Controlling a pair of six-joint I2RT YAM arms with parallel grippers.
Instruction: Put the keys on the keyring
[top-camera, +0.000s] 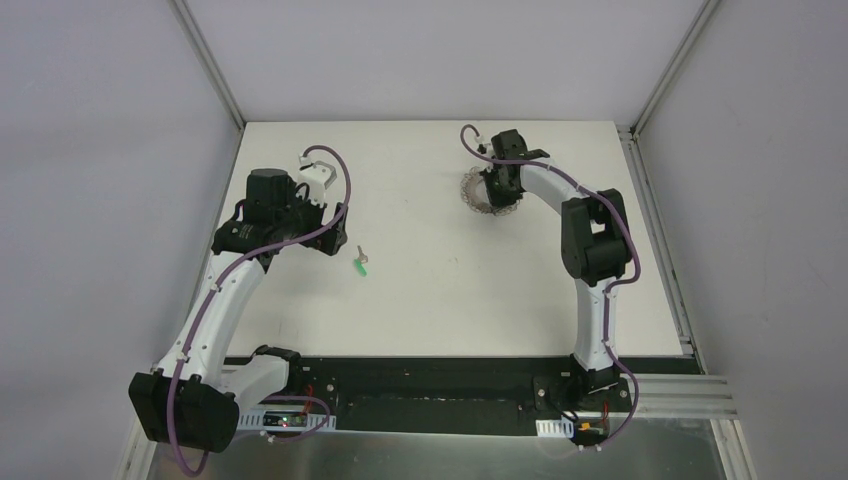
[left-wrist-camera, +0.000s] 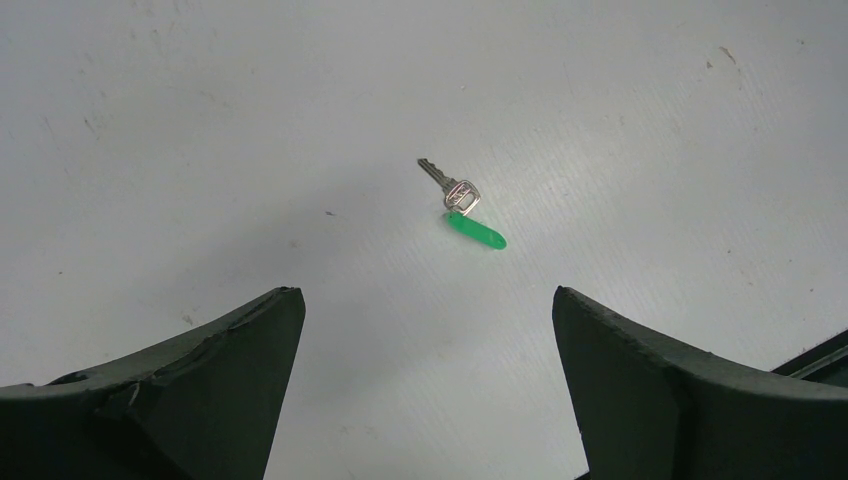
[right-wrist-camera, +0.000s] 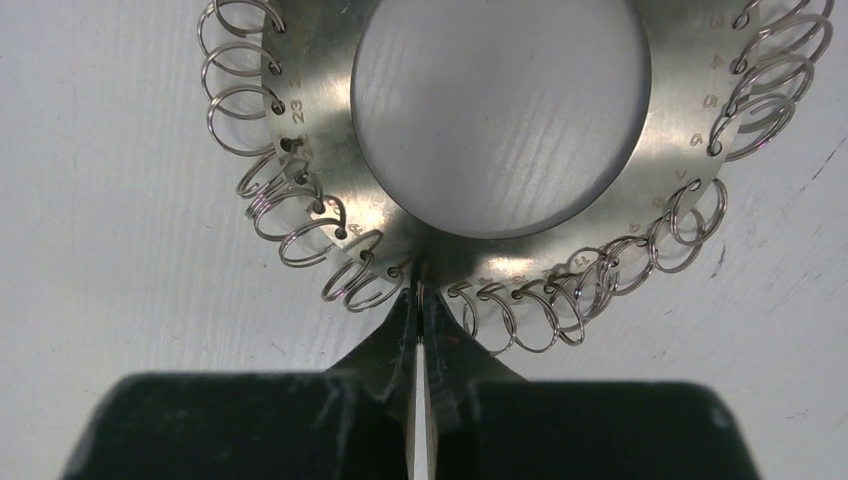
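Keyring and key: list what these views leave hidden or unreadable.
- Top view: the right arm's wrist covers part of the keyring; the key is too small for detail.
- Right wrist: the frame's top edge cuts the keyring off; the shut right gripper hides whether it pinches rim or loop.

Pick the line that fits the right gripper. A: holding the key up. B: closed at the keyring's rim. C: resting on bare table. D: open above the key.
B: the right gripper is shut, its tips meeting at the rim of the keyring.
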